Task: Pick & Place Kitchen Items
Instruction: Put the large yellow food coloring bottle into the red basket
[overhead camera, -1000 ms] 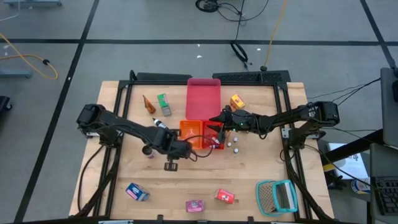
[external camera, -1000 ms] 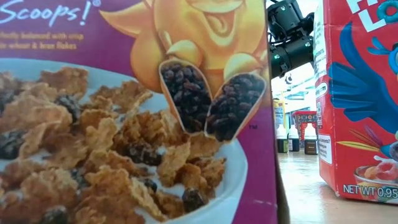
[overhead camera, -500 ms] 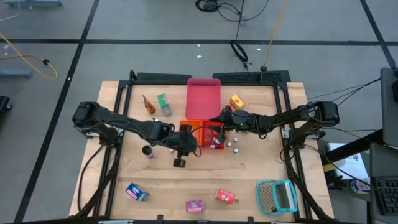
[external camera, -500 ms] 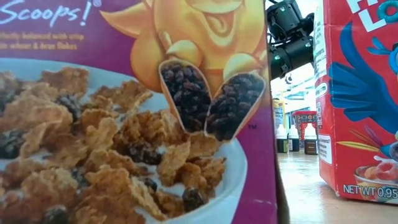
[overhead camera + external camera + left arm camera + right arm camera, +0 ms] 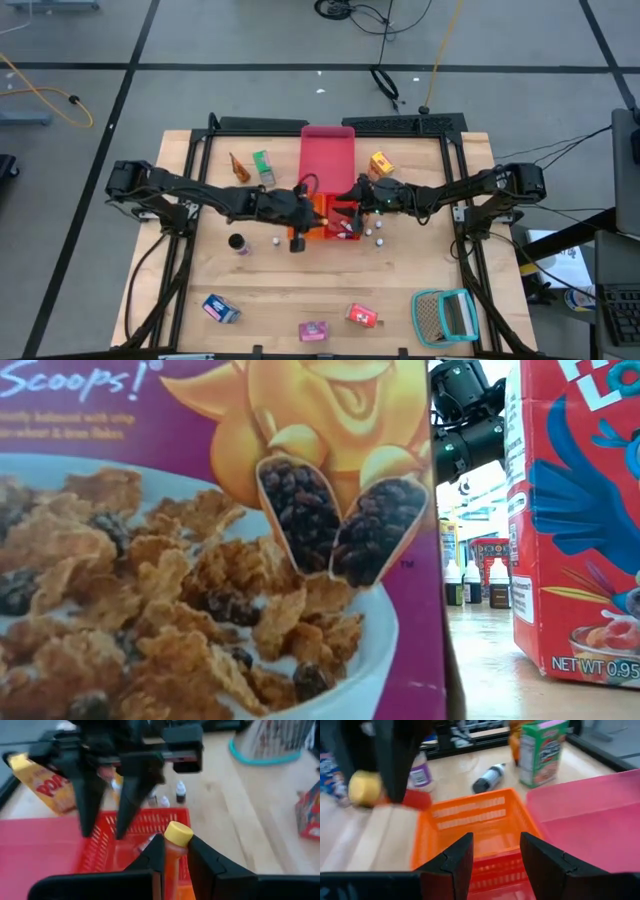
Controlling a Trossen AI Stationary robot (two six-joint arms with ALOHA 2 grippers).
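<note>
Left pincer (image 5: 175, 860): one, clenched on one yellow-capped orange bottle (image 5: 174, 851), held over the orange tray (image 5: 318, 210).
Right pincer (image 5: 496, 851): one, released, above the red tray (image 5: 345, 222).
Boxes along the surface's (image 5: 420, 270) near edge: three counted.

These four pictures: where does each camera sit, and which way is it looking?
High view: above, looking straight down on the table, both arms showing.
Low view: at tabletop height, mostly blocked by cereal boxes; one arm shows above.
Left wrist view: behind the left gripper, holding a yellow-capped bottle over the red basket.
Right wrist view: behind the open right gripper, facing the orange basket.
Both wrist views share that bottle.
</note>
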